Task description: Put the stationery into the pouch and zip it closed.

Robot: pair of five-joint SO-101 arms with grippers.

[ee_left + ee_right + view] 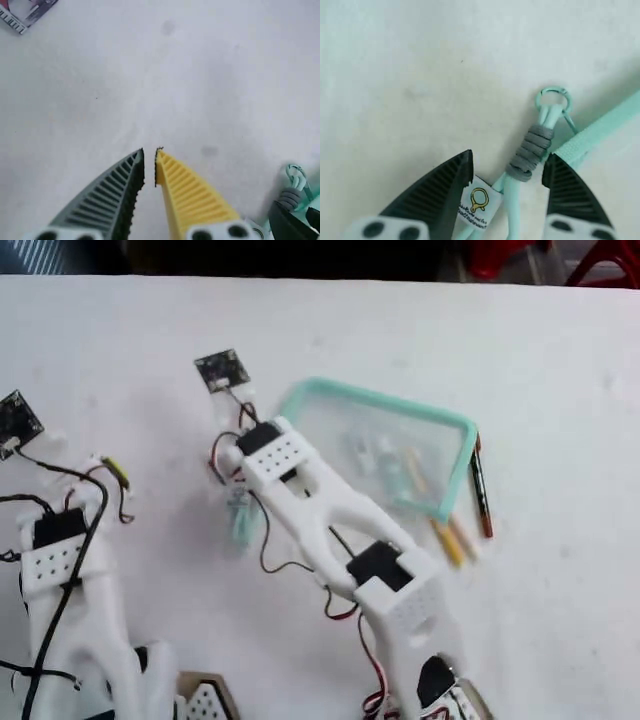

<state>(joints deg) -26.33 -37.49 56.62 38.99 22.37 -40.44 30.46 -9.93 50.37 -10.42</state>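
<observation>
Right gripper (509, 159) gapes astride pull cord (532, 147); left gripper (149, 155) pinched, empty. I judge zip-grasp step: clamp cord next.

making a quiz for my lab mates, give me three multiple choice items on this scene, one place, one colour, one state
1. Where is the dark slim pen relative to the clear plastic pouch with mint-green edging?
A) inside it
B) in a gripper
C) outside it, on the white table beside one edge

2. What colours are the left gripper fingers?
A) grey and yellow
B) both black
C) red and white

3. How do the right gripper fingers stand?
A) shut on the pen
B) open, either side of the mint pull cord with grey binding
C) shut on nothing

C: it lies just outside the edging. A: one finger of each colour. B: the cord runs between spread fingers.
</observation>
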